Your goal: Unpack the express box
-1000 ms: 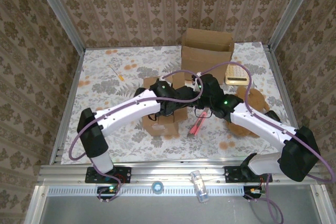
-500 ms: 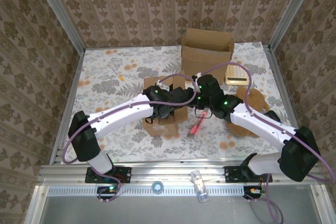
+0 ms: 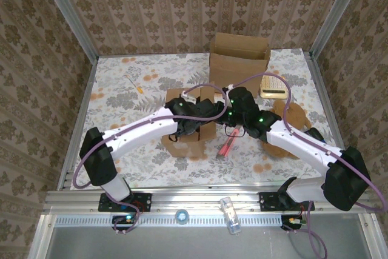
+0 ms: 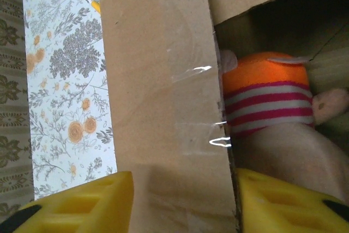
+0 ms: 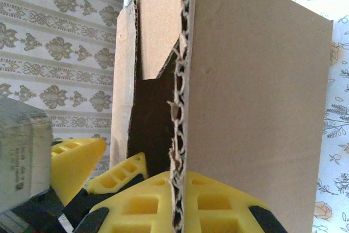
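The express box [image 3: 182, 144] is a small brown carton at the table's middle with its flaps up. My left gripper [image 3: 203, 113] reaches over it from the left. Its yellow fingers [image 4: 82, 203] stand apart on either side of a taped cardboard flap [image 4: 163, 80], one outside over the tablecloth and one inside the box. Inside lies a plush toy [image 4: 267, 96], orange on top with red and white stripes. My right gripper [image 5: 180, 200] is shut on the corrugated edge of another flap [image 5: 256, 107], holding it upright at the box's right side [image 3: 227, 104].
A bigger open carton [image 3: 239, 56] stands at the back. Right of the box are a cream item [image 3: 273, 86], a brown teddy bear [image 3: 291, 116] under my right arm, glasses [image 3: 233, 130] and a pink stick [image 3: 227, 145]. A pencil [image 3: 134, 83] lies far left.
My left arm has moved lower over the box and its fingers have drawn closer together. The right gripper has kept its hold on the flap without moving.
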`<action>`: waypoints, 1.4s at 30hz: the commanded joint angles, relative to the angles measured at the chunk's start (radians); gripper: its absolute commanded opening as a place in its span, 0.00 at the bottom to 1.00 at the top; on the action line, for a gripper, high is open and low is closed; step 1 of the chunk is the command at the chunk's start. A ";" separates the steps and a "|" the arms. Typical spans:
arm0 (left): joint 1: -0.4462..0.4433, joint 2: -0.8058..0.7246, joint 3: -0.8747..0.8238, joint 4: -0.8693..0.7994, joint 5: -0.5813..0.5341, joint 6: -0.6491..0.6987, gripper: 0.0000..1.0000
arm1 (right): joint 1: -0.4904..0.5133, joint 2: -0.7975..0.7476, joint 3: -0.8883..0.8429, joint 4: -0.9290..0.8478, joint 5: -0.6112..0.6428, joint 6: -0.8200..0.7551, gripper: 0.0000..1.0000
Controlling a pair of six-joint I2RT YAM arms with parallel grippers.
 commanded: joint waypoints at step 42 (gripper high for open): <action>0.251 -0.721 -0.433 0.521 0.522 0.317 0.92 | -0.079 0.066 0.042 -0.069 -0.121 -0.207 0.00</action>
